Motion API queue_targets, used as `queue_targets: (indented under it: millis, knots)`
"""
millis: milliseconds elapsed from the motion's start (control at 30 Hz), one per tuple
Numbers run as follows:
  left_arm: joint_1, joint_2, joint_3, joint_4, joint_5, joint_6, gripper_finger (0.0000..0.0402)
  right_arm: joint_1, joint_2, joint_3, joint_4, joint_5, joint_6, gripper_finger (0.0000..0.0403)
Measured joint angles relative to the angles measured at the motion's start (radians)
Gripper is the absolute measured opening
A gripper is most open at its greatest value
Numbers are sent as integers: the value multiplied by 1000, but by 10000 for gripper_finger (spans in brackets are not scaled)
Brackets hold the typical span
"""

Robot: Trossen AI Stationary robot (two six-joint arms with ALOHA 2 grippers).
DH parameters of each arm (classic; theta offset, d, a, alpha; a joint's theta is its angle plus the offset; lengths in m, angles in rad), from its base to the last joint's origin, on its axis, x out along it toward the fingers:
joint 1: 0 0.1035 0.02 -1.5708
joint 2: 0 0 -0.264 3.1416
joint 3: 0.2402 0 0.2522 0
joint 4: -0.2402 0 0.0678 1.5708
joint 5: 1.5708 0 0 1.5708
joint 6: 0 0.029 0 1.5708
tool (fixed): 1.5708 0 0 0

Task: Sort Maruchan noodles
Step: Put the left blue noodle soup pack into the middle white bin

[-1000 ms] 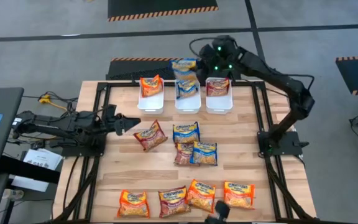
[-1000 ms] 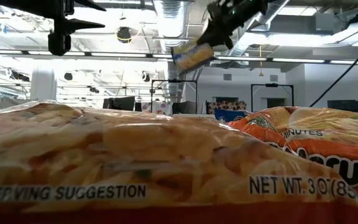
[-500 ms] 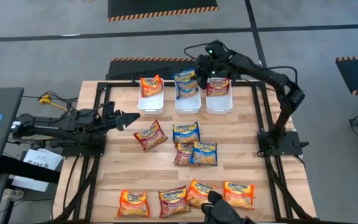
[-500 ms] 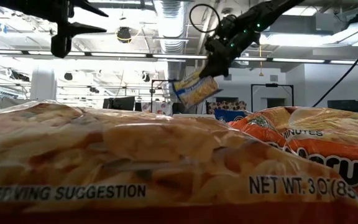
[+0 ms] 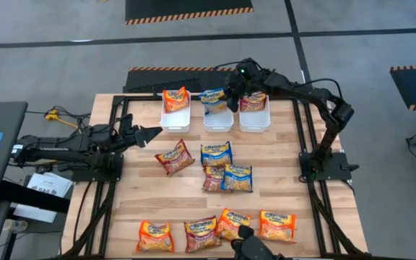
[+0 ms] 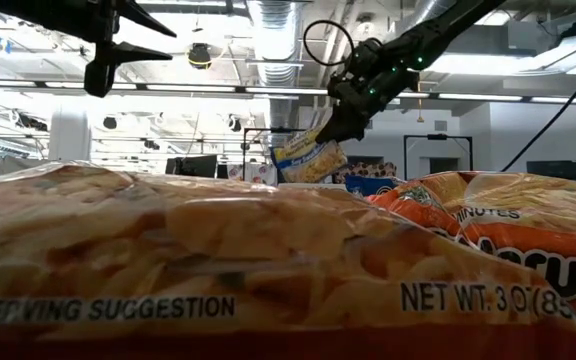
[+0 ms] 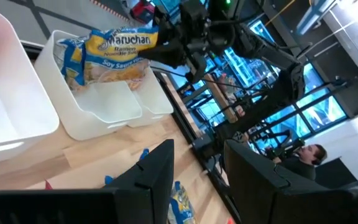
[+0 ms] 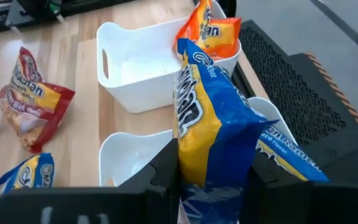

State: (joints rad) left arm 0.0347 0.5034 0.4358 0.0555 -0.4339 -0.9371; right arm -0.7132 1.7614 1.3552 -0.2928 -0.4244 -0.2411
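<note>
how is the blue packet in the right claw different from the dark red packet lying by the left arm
The blue packet is pinched upright in the right claw, over the middle bin; the dark red packet lies flat and loose on the table. The blue one is blue and yellow; the red one is dark red and yellow. Both are Maruchan noodle packets.

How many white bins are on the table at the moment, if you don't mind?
3, in a row at the table's far edge: left bin, middle bin, right bin. None appears hidden.
</note>
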Motion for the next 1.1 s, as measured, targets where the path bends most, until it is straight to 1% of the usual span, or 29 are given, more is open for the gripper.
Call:
queue_targets:
  millis: [200, 300, 467, 533, 633, 733, 933, 1100]
  knots:
    - [8, 0, 0, 0, 3, 0, 127, 16, 74, -1, 41, 8, 18, 113]
    - [8, 0, 0, 1, 8, 0, 127, 24, 96, -1, 46, 40, 30, 113]
    - [7, 0, 0, -1, 9, -1, 127, 30, 110, -1, 69, 60, 30, 113]
    - [7, 0, 0, -2, 9, -1, 127, 30, 110, -1, 69, 83, 26, 114]
    - [7, 0, 0, -3, 9, -1, 127, 28, 110, -1, 66, 145, 25, 119]
    - [7, 0, 0, -4, 9, -1, 127, 18, 110, -1, 55, 154, 26, 137]
    - [7, 0, 0, -5, 9, -1, 127, 15, 110, -1, 14, 182, 7, 188]
    - [7, 0, 0, -5, 8, -1, 127, 28, 110, -1, -5, 302, -54, 217]
